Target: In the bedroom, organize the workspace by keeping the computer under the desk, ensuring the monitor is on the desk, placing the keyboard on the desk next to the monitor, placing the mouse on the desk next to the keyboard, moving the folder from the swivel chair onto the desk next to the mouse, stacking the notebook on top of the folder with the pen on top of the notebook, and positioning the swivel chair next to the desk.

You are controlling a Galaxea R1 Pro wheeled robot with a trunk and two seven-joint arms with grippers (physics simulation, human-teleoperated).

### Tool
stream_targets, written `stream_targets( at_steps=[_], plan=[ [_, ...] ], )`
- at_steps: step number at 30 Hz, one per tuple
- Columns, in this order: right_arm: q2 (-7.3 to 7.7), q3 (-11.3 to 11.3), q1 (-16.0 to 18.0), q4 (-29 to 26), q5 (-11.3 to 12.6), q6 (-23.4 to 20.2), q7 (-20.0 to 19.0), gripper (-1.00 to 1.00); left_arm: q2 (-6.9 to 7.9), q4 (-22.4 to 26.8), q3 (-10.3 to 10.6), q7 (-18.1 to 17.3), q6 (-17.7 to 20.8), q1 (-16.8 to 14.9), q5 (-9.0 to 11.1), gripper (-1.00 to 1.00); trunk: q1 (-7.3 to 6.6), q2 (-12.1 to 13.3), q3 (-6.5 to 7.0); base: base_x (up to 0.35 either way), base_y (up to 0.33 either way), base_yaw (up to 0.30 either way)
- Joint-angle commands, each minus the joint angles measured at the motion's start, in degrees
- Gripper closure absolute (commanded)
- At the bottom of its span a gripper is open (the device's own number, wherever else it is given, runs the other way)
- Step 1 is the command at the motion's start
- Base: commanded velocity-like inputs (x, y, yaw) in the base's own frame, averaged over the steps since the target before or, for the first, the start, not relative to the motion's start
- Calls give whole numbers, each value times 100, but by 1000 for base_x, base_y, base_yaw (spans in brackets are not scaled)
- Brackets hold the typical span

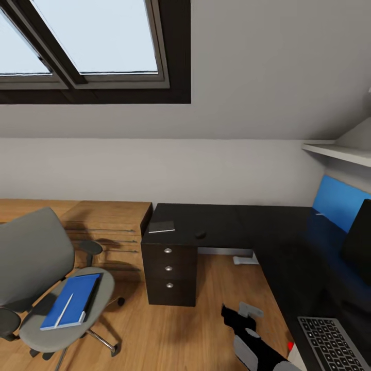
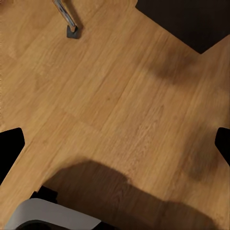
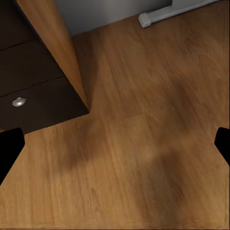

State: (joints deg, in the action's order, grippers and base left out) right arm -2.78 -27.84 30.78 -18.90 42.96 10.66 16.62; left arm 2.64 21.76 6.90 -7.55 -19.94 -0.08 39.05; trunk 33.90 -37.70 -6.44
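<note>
Two sets of fingers hang spread and empty over bare wood floor (image 2: pixel 115 96), tips apart at the wrist views' edges. Ahead of the right fingers (image 3: pixel 115 143) stand the counter (image 1: pixel 216 221) drawers. On the counter lie the monitor (image 1: pixel 358 242), keyboard (image 1: pixel 332 342), notebook (image 1: pixel 162 226) and mouse (image 1: pixel 200 235). The swivel chair (image 1: pixel 31 257) seat carries the folder (image 1: pixel 72 300) with the pen (image 1: pixel 65 310) on it.

Walls: sloped grey-white wall (image 1: pixel 247 77)
Window: dark-framed skylight (image 1: pixel 87 46), upper left
Floor: light wood floor (image 1: pixel 175 330)
Furniture: light wood cabinet (image 1: pixel 111 226), centre left
Shelf: white shelf (image 1: pixel 337 152), right edge
</note>
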Motion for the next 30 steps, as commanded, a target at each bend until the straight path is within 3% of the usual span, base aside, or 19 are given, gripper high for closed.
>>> stream_targets(
  at_steps=[1,4,10,19,30],
  plan=[
    [26,-48,22,-115,31,-144,153,-100,3,3,40,-11,-19,-1,59,-100,-21,34,10,0,0,0],
    [114,-44,368,-899,-106,-1464,689,-100,-20,4,40,-12,-26,-1,52,-100,-43,74,28,0,0,0],
    [215,-32,563,-1499,-133,-2269,857,-100,-19,6,40,-22,-42,-1,44,-100,-43,74,28,0,0,0],
    [323,-61,624,-2062,-145,-2509,902,-100,-18,4,40,-20,-290,-1,46,-100,-43,74,28,47,0,0],
    [350,-83,631,-2132,-217,-2463,895,-100,-21,3,40,-19,-366,-1,46,-100,-43,74,28,284,0,0]
  ],
)
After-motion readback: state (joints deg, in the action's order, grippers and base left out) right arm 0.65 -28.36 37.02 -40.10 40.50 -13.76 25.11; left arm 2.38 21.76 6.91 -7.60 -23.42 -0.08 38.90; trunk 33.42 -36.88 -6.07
